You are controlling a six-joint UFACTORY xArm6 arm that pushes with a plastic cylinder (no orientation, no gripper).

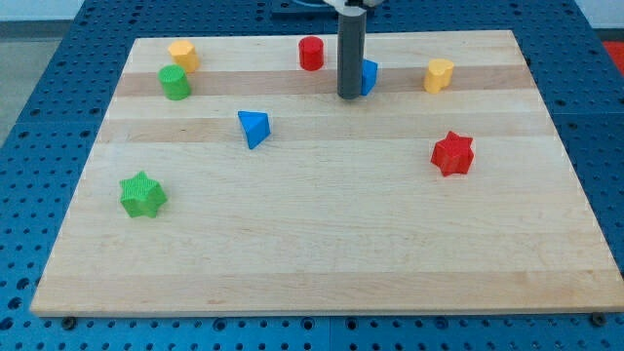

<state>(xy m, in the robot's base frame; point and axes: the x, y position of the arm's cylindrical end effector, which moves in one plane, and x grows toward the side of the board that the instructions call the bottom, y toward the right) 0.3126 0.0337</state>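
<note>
My tip rests on the wooden board near the view's top, just right of centre. The dark rod stands in front of a blue block and hides its left part; tip and block look to be touching. A red cylinder stands up and to the left of the tip. A yellow block lies to the right. A blue triangular block sits down and to the left.
A yellow hexagonal block and a green cylinder stand close together at the top left. A green star lies at the left, a red star at the right. Blue perforated table surrounds the board.
</note>
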